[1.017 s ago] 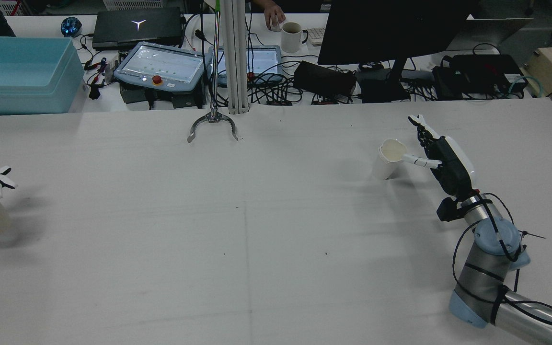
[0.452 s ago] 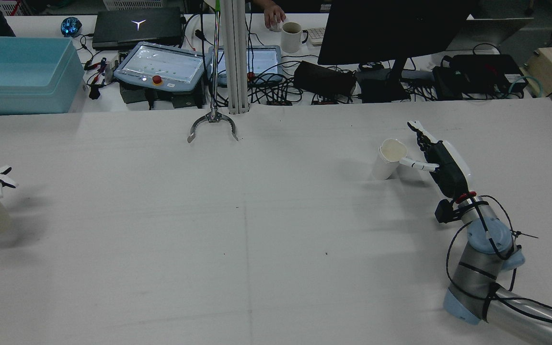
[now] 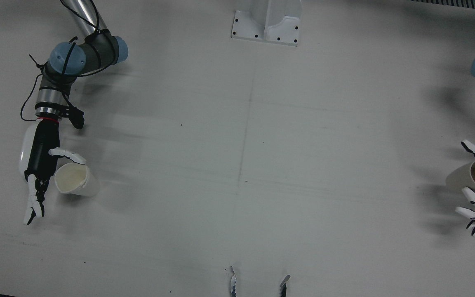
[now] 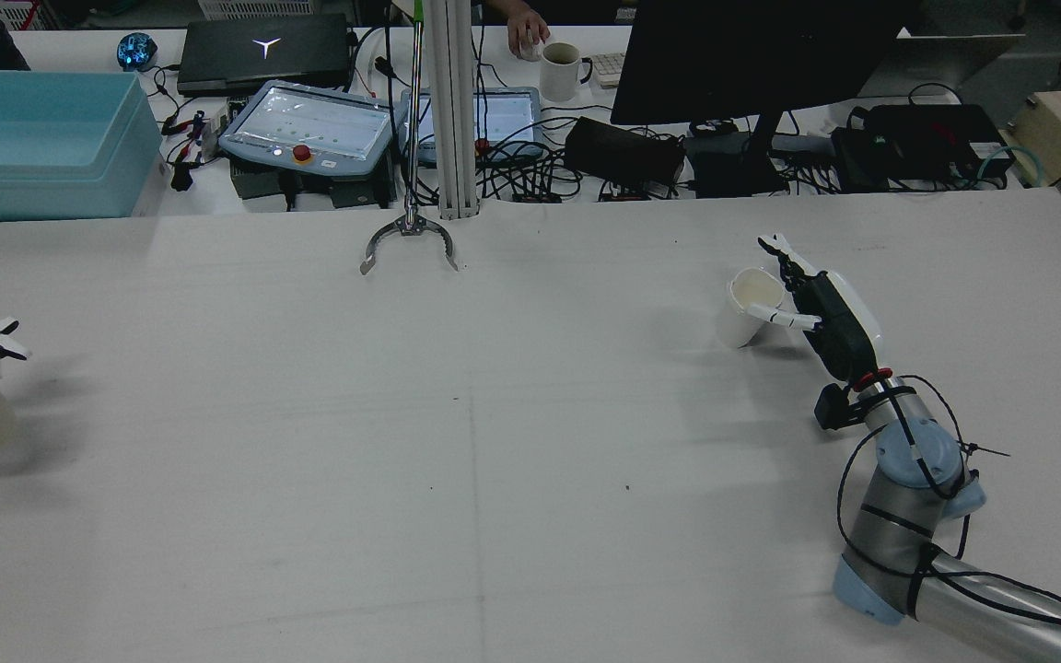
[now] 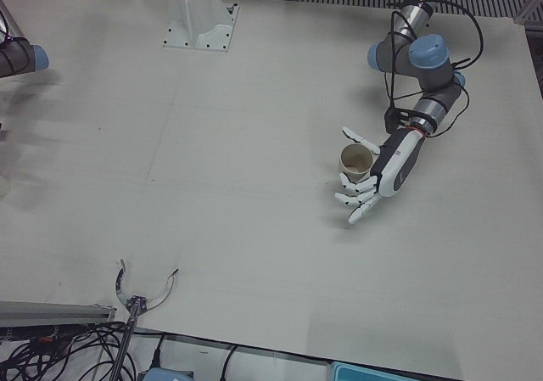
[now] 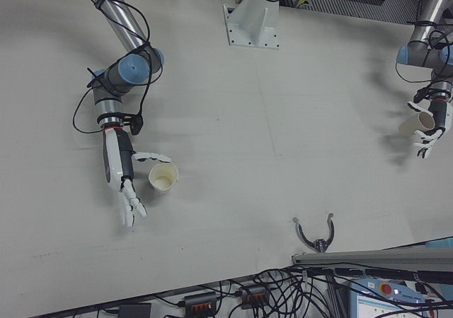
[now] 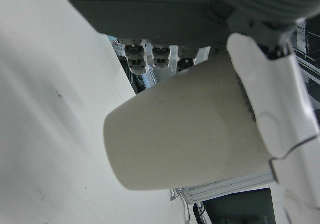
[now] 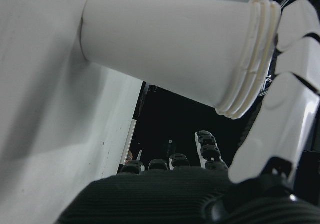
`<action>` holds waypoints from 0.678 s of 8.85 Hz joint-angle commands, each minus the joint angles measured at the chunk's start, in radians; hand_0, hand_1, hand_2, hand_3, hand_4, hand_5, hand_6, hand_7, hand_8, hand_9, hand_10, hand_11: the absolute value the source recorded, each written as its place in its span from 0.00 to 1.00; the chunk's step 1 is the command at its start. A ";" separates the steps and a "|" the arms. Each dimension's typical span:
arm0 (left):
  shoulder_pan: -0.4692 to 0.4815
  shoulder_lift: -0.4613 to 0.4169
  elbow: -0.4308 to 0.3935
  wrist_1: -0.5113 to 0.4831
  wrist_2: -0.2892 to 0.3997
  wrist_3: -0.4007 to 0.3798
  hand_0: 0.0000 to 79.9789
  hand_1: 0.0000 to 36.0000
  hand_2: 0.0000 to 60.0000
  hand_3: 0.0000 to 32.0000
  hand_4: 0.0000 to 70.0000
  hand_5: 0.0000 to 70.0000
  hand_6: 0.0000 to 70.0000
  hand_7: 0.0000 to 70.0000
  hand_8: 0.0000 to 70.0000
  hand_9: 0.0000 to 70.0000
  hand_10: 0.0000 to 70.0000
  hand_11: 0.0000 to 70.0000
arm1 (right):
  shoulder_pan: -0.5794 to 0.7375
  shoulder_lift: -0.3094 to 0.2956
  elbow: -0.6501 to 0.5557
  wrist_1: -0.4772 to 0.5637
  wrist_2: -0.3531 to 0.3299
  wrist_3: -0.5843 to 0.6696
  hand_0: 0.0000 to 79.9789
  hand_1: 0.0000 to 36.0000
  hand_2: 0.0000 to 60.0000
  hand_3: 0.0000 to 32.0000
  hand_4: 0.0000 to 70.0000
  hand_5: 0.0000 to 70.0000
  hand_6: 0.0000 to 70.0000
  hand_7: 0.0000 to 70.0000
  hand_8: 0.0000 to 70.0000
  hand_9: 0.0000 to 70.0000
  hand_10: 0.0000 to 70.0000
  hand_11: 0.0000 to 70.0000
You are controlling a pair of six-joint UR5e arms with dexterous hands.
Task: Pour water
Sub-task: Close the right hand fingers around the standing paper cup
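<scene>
Notably, the right hand's [image 3: 39,165] fingers [image 3: 32,202] are spread apart beside the white cup [image 3: 74,180], one of them lying against its rim, and the cup stands upright on the table [image 3: 237,165]. Well apart from that cup, at the table's opposite edge, the left hand [image 5: 373,177] has splayed fingers [image 5: 352,198] bracketing a tan cup [image 5: 355,160], gripping it.

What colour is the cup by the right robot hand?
White, with a cream inside; the cup shows best in the right-front view.
</scene>
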 commanded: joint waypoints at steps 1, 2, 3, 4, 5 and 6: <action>-0.001 -0.001 0.001 -0.001 -0.002 0.000 0.63 0.19 0.00 0.00 0.58 1.00 0.31 0.52 0.07 0.14 0.11 0.17 | -0.027 0.004 0.000 0.001 0.002 0.003 0.59 0.42 0.24 0.00 0.16 0.13 0.03 0.05 0.00 0.00 0.00 0.02; -0.001 -0.001 0.001 -0.001 -0.002 0.000 0.63 0.19 0.00 0.00 0.58 1.00 0.31 0.52 0.07 0.14 0.11 0.17 | -0.032 0.004 0.001 0.001 0.000 0.003 0.59 0.42 0.23 0.00 0.14 0.12 0.03 0.04 0.00 0.00 0.00 0.02; -0.001 -0.001 0.001 -0.001 -0.002 0.000 0.63 0.18 0.00 0.00 0.58 1.00 0.31 0.52 0.07 0.14 0.11 0.17 | -0.032 0.004 0.001 0.001 0.000 0.003 0.59 0.43 0.23 0.00 0.13 0.12 0.02 0.03 0.00 0.00 0.00 0.01; -0.001 -0.001 0.001 -0.001 -0.002 0.000 0.63 0.18 0.00 0.00 0.58 1.00 0.31 0.52 0.07 0.14 0.11 0.17 | -0.033 0.004 0.001 -0.001 0.002 0.003 0.59 0.43 0.23 0.00 0.13 0.12 0.02 0.03 0.00 0.00 0.00 0.01; -0.001 -0.001 0.002 -0.001 -0.002 0.002 0.63 0.18 0.00 0.00 0.58 1.00 0.31 0.52 0.07 0.14 0.11 0.17 | -0.034 0.005 0.001 -0.001 0.000 0.001 0.59 0.43 0.23 0.00 0.13 0.12 0.02 0.04 0.00 0.00 0.00 0.01; 0.001 -0.001 0.004 -0.001 -0.002 0.002 0.63 0.18 0.00 0.00 0.58 1.00 0.31 0.52 0.07 0.14 0.11 0.17 | -0.035 0.010 0.001 -0.001 0.002 0.000 0.59 0.43 0.23 0.00 0.12 0.12 0.03 0.03 0.00 0.00 0.00 0.02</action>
